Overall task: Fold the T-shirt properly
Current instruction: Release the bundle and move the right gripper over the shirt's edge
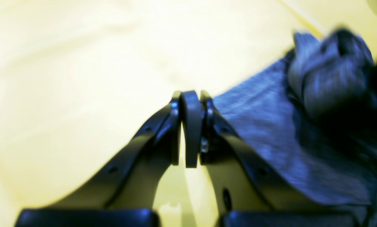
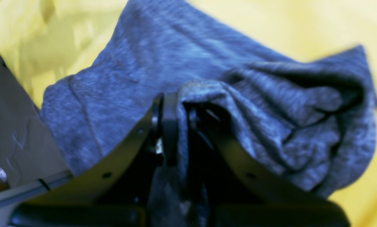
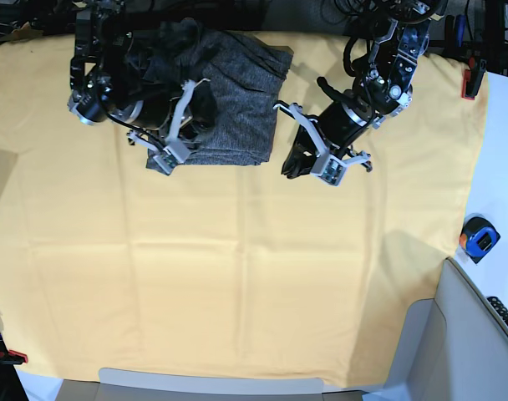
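a: where's the shirt [image 3: 233,96]?

b: at the far edge of the yellow cloth [image 3: 237,276], folded into a rough block. the right pincer [image 2: 179,104] sits at its near corner, the left pincer [image 3: 297,163] just off its other side, not touching it.

a: is the right pincer holding anything?

b: yes, it's clenched on the shirt. in the right wrist view a fold of grey knit runs between the fingers and bunches up past the tips and to one side. below the tips the fabric drops into shadow and i can't follow it.

a: and the left pincer?

b: clenched too, on nothing. in the left wrist view its fingers [image 1: 191,126] meet tip to tip over bare cloth, with the shirt lying to one side of them.

a: what's hard to read?

b: both wrist views are blurred. in the left wrist one there's a lumpy grey mass beyond the pincer and off to the side, cut by the frame edge; i can't tell if it's a sleeve or a bunched hem. from the base view the right arm [image 3: 112,75] covers the shirt's far corner, so the sleeves can't be made out. a clamp [image 3: 471,83] grips the cloth's edge out past the left arm.
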`<action>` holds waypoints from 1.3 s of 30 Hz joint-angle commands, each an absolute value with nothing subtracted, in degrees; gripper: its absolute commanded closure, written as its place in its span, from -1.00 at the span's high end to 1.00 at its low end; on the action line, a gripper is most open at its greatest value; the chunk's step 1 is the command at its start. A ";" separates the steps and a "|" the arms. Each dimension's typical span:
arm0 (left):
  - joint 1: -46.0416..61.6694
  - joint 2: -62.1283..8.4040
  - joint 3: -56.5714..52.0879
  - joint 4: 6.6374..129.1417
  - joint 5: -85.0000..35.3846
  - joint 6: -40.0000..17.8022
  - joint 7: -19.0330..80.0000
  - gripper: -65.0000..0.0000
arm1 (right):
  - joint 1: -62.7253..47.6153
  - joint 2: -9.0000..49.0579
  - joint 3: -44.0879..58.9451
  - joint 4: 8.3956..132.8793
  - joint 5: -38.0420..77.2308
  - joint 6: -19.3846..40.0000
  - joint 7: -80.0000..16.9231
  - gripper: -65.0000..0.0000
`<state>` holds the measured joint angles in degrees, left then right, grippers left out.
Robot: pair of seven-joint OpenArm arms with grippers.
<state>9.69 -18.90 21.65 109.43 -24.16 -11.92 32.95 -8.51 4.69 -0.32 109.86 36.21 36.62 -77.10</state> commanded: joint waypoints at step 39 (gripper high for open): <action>11.38 -18.86 18.51 110.55 -24.48 -12.09 31.08 -1.00 | -0.75 -1.10 -17.45 108.09 22.46 36.97 -73.45 0.27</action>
<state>11.88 -18.74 18.94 109.43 -24.16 -11.97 32.75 -1.26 -0.86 -17.52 107.20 21.67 36.64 -74.35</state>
